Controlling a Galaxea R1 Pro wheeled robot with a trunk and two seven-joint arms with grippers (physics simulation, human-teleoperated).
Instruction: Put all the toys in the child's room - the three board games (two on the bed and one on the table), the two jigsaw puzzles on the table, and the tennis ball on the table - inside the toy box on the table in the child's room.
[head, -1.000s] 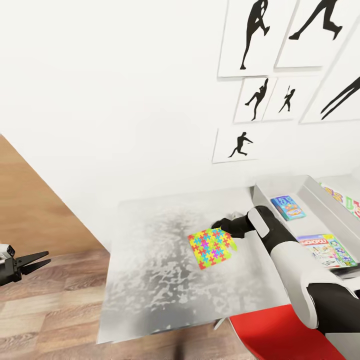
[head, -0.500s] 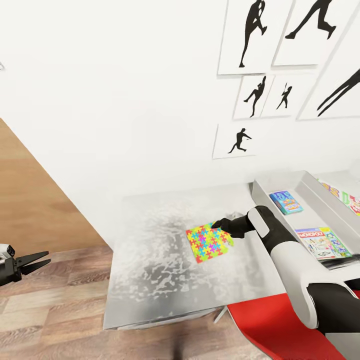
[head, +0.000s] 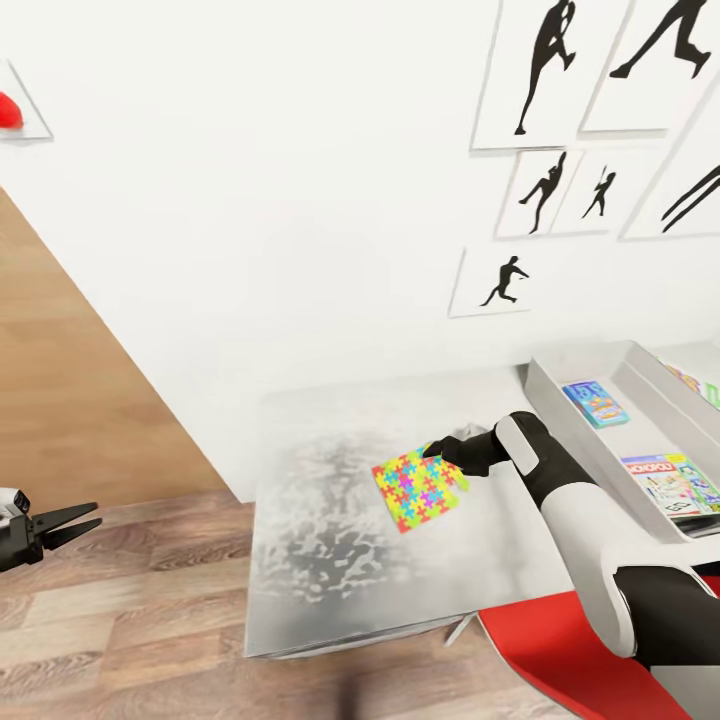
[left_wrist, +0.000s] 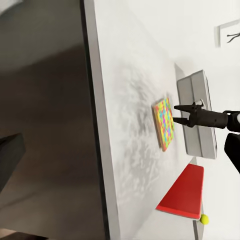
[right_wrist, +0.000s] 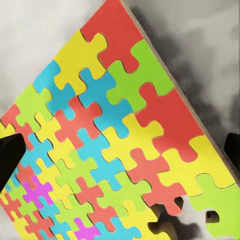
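- Mostly it was the camera that had swung, so the whole scene slid rightward and a small red-marked picture was brought in at the upper left of the wall; the jigsaw puzzle and right gripper were kept at about the same spot in view.
- Puzzle was seen tilted up off the table, far corner raised, apparently so it could be carried off.
- Right gripper was parted around that far edge, a finger on each side in the left wrist view; whether it was actually clamped couldn't be told.
- Toy box was sat just to the right, with two board games already lying inside, so only a short swing looked needed.
- Left gripper was held slightly open, empty, out over the floor.
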